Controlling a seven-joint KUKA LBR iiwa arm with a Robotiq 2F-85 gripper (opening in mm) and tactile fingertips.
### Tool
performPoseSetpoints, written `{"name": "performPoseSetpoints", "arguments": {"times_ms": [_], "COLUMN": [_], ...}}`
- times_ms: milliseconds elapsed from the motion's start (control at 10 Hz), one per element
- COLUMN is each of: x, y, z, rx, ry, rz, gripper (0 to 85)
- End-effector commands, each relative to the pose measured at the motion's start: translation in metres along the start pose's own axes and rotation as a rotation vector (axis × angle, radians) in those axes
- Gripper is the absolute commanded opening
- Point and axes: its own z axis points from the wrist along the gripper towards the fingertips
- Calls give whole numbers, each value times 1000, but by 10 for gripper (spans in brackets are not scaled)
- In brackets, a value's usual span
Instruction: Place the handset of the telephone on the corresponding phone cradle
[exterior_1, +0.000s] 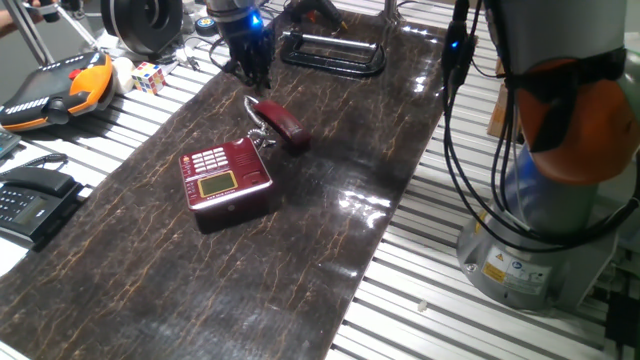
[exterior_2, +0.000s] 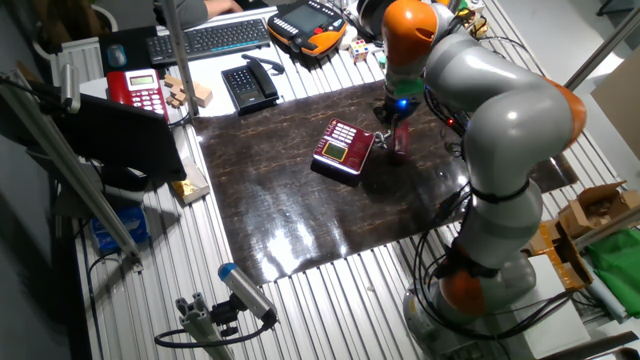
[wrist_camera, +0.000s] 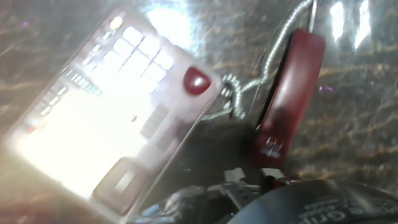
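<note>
On the dark marbled mat (exterior_1: 330, 200), from the left, sits the boxy red telephone (exterior_1: 226, 177), pale keys above a yellowish display, its phone cradle (exterior_1: 253, 164) empty. Just right of it the glossy oblong handset (exterior_1: 281, 124) lies flat on the mat, joined by a thin coiled cord (exterior_1: 262, 138). The gripper (exterior_1: 250, 72) hangs above it, holding nothing; how wide it is open cannot be told

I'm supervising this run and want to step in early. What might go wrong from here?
The handset lies off the telephone, joined by a coiled cord that could snag or drag the base when lifted. The gripper hovers over the handset's near end, so a grasp there may tip it.
</note>
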Motion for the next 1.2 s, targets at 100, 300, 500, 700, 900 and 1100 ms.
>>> {"name": "performPoseSetpoints", "arguments": {"times_ms": [100,300,500,700,900,1100], "x": [-14,-23,-28,-31,-34,-36], "y": [-15,-24,-30,-33,-43,-43], "z": [12,20,31,43,52,49], "rx": [-12,-19,-39,-46,-35,-28], "ry": [3,21,24,12,16,45], "rz": [16,35,71,113,117,96], "gripper": [527,647,697,713,733,660]}}
